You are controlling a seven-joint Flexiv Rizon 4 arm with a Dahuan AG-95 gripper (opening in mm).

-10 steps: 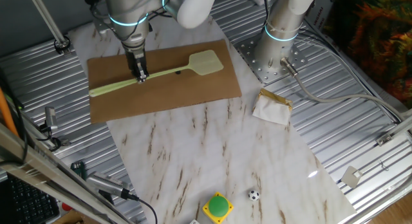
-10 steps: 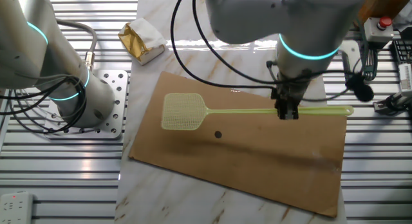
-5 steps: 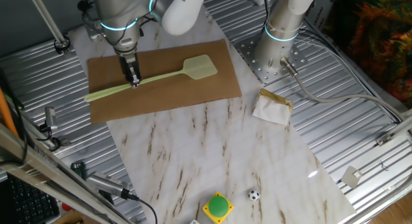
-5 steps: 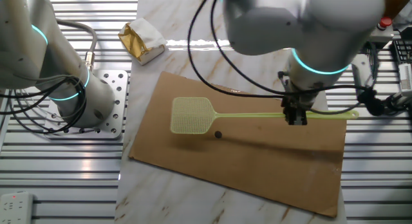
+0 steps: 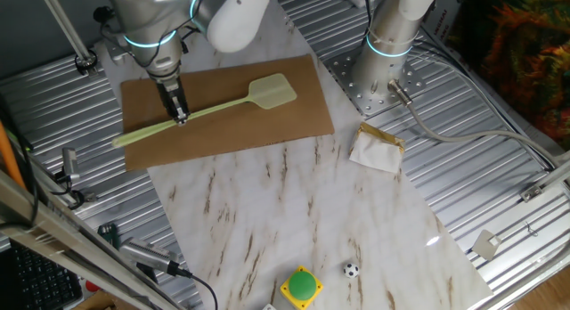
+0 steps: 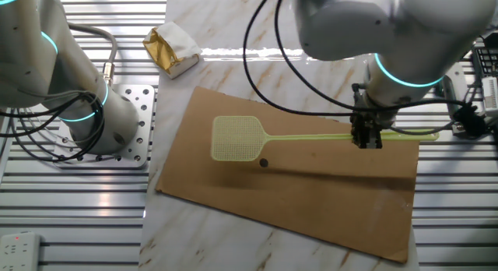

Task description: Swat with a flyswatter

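The pale yellow-green flyswatter (image 5: 214,106) is held level just above the brown board (image 5: 267,123); its shadow falls on the board. Its mesh head (image 5: 272,91) points toward the silver arm base. In the other fixed view the head (image 6: 236,139) hangs over a small dark spot (image 6: 263,163) on the board (image 6: 311,201). My gripper (image 5: 177,114) is shut on the thin handle (image 6: 327,136) past its middle, toward the free end; it shows in the other fixed view too (image 6: 369,139). The handle's end (image 5: 125,139) sticks out over the board's edge.
A second arm's base (image 5: 383,69) stands on a metal plate beside the board. A gold-and-white packet (image 5: 376,148) lies on the marble top. A green button on a yellow box (image 5: 301,286) and a small ball (image 5: 351,271) sit near the front edge. Cables (image 6: 296,92) hang above the board.
My gripper has carried the flyswatter along its own length toward the handle end, so the head has slid away from the silver arm base and now sits over the dark spot.
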